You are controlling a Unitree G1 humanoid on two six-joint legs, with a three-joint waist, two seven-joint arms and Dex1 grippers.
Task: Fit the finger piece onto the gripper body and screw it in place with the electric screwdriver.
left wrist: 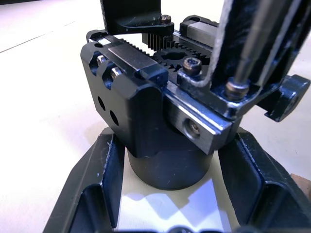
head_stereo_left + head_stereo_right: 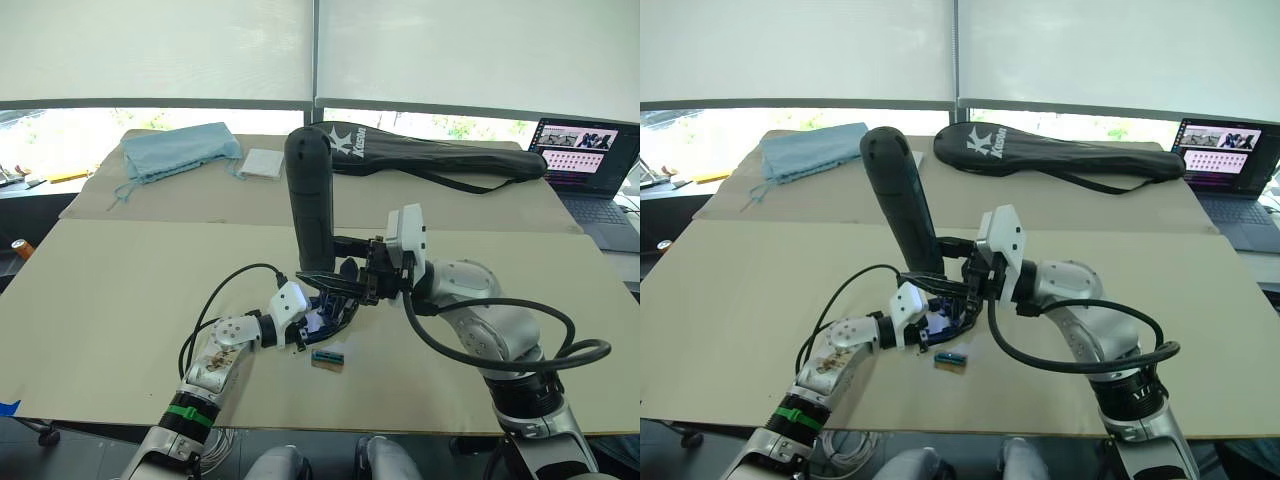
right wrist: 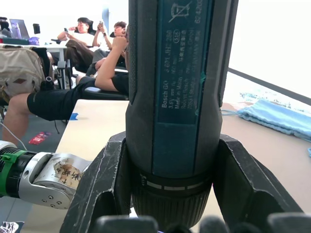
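The gripper body [image 1: 141,92], a black block with toothed rails on a round base, stands on the table near the front edge. My left gripper [image 1: 172,145] is shut on that base, one finger on each side. The finger piece [image 1: 233,29] stands on the body's rail. The electric screwdriver [image 2: 310,195] is nearly upright over it, held low on its barrel by my right gripper [image 3: 177,189], which is shut on it. Its thin metal bit [image 1: 250,53] comes down onto a screw [image 1: 235,88] beside the finger piece.
A small green-and-tan block [image 2: 328,357] lies just in front of the body. At the back of the table are a black racket bag [image 2: 440,155], a blue cloth [image 2: 180,150] and a white pad [image 2: 262,163]. A laptop [image 2: 585,150] is far right. People [image 3: 92,39] sit beyond the table.
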